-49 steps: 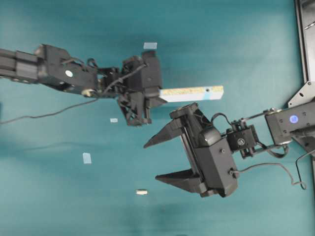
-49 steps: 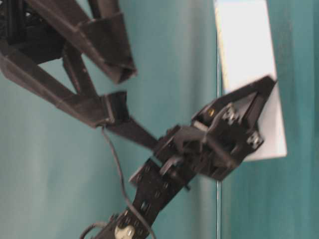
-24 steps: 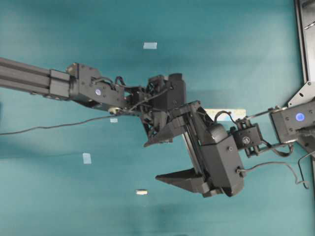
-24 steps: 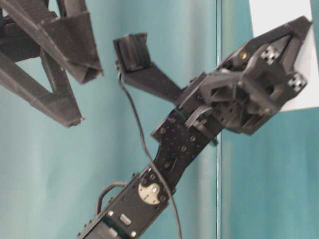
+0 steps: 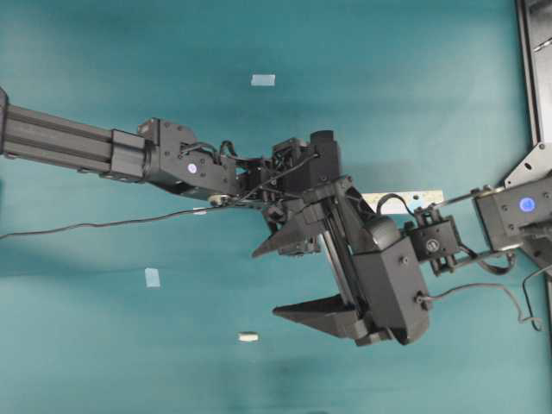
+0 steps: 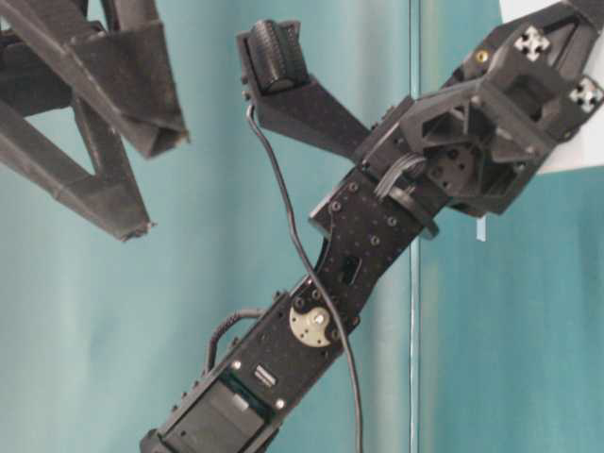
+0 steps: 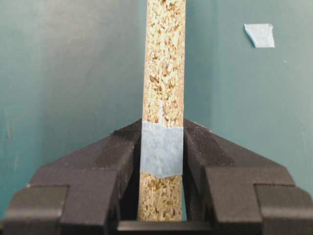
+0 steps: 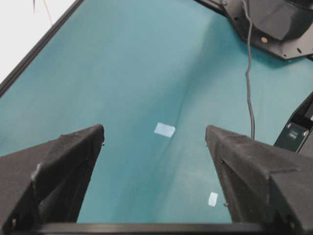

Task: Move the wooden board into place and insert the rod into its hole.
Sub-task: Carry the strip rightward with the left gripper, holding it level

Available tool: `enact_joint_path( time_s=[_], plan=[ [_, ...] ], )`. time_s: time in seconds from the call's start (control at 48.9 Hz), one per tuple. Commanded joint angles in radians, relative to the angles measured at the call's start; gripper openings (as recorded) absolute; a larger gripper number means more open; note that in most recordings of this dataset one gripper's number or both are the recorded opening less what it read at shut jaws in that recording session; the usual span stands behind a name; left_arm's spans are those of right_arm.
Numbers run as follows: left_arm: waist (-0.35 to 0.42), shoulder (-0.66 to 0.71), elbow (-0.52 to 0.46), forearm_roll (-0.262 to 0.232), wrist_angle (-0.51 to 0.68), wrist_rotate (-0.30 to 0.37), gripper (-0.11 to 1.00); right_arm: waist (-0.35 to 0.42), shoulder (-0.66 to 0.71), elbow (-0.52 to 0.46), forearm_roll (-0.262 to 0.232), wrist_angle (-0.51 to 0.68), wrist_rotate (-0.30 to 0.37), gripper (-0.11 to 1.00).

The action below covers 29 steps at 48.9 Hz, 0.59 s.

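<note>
Board (image 7: 164, 73) clamped in left tool (image 7: 161, 147), mostly hidden overhead beneath wide-open right tool (image 5: 289, 280).

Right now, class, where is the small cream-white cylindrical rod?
In the overhead view the rod lies on the teal table, lower centre, left of the open right gripper, untouched.

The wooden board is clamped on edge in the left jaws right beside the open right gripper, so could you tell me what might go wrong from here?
1. The wooden board passes under the right gripper in the overhead view; the arms could collide.
2. The left gripper pinches only the board's thin edge near one end, so it may pivot or slip.
3. The rod lies loose and could roll if nudged.
</note>
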Motion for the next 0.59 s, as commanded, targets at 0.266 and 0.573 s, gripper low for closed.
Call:
enact_joint_path(
  time_s=[0.266, 0.573],
  plan=[
    [-0.002, 0.018, -0.094, 0.003, 0.011, -0.002, 0.21, 0.0, -0.023, -0.018, -0.002, -0.014, -0.002, 0.98],
    [-0.002, 0.028, -0.091, 0.005, 0.043, 0.02, 0.21, 0.0, -0.023, -0.009, -0.002, -0.014, -0.002, 0.98]
  ],
)
